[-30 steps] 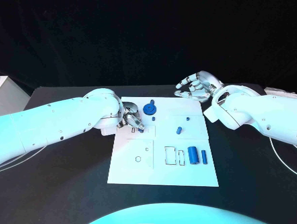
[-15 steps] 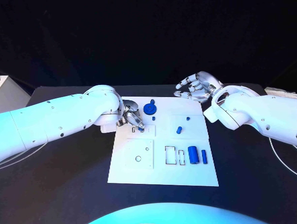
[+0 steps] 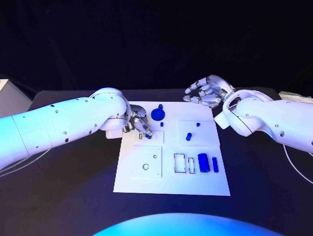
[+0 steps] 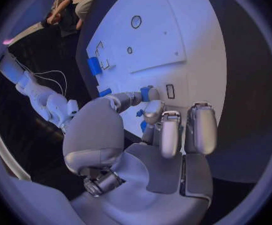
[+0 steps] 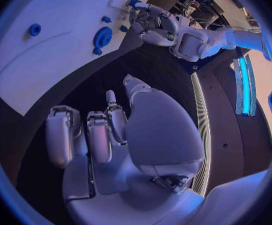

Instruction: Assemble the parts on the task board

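Over left part of white task board (image 3: 172,184): left hand (image 3: 139,126) fingers pinch small blue part (image 4: 150,93); misaligned insertion may jam. Right hand (image 3: 207,92) curled, empty.

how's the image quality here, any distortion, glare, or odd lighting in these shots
Head view: blue-tinted light, black surround, the task board bright but readable. Left wrist view: fisheye bends the board's edges; the left hand looms large. Right wrist view: same curving, with a glaring cyan light strip.

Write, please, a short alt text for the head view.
The robot's left hand holds a small blue part over the white task board. The right hand hangs empty beyond the board's far edge.
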`<state>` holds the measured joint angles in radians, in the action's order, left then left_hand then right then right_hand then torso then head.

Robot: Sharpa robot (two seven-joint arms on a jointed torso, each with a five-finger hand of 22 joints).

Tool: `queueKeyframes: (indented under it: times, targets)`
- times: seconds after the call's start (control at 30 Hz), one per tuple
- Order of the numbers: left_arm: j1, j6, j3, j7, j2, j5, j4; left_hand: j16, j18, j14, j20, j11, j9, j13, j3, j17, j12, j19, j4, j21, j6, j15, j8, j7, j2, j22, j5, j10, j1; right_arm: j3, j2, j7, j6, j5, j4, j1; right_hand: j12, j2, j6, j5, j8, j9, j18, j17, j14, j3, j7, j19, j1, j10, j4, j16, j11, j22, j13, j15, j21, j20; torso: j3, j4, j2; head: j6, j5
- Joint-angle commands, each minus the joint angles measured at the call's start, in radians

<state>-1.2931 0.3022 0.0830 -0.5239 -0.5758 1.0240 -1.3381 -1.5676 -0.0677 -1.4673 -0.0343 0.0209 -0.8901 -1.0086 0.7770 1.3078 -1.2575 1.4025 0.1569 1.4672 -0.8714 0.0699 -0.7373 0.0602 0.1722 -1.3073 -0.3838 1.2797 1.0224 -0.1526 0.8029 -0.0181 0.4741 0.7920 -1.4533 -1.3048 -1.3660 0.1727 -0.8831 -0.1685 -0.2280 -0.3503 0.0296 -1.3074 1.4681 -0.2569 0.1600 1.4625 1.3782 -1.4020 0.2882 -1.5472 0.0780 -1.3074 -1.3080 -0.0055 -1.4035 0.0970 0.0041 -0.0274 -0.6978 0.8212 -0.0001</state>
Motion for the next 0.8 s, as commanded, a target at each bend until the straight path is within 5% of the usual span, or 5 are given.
queueKeyframes:
  times: [0.03, 0.8]
  targets:
    - [-0.002, 0.026, -0.001, -0.001, 0.005, -0.005, 0.002, -0.003, 0.013, -0.104, -0.001, 0.001, 0.0, 0.0, 0.197, 0.263, -0.001, 0.008, -0.205, 0.006, -0.008, 0.007, -0.002, -0.008, -0.002, -0.025, -0.005, 0.007, 0.007, 0.0, -0.001, -0.004, -0.015, 0.007, 0.0, 0.001, 0.003, 0.003, 0.006, -0.002, 0.003, 0.001, 0.012, -0.214, 0.088, -0.004, 0.002, 0.034, -0.011, 0.009, 0.0, 0.003, 0.0, -0.142, -0.084, 0.008, 0.006, 0.007, -0.0005, -0.0004, 0.0, 0.001, 0.0]
    - [-0.002, 0.02, 0.0, -0.002, 0.014, 0.012, 0.008, -0.003, 0.013, -0.104, -0.001, 0.001, 0.0, 0.0, 0.197, 0.263, 0.0, 0.008, -0.206, 0.006, -0.009, 0.007, -0.001, -0.008, -0.001, -0.025, -0.005, 0.007, 0.008, 0.0, -0.001, -0.005, -0.015, 0.007, 0.0, 0.001, 0.003, 0.003, 0.006, -0.002, 0.003, 0.001, 0.012, -0.214, 0.088, -0.004, 0.002, 0.034, -0.011, 0.009, 0.0, 0.003, 0.0, -0.142, -0.084, 0.008, 0.006, 0.007, -0.0008, -0.0005, 0.0, 0.002, 0.001]
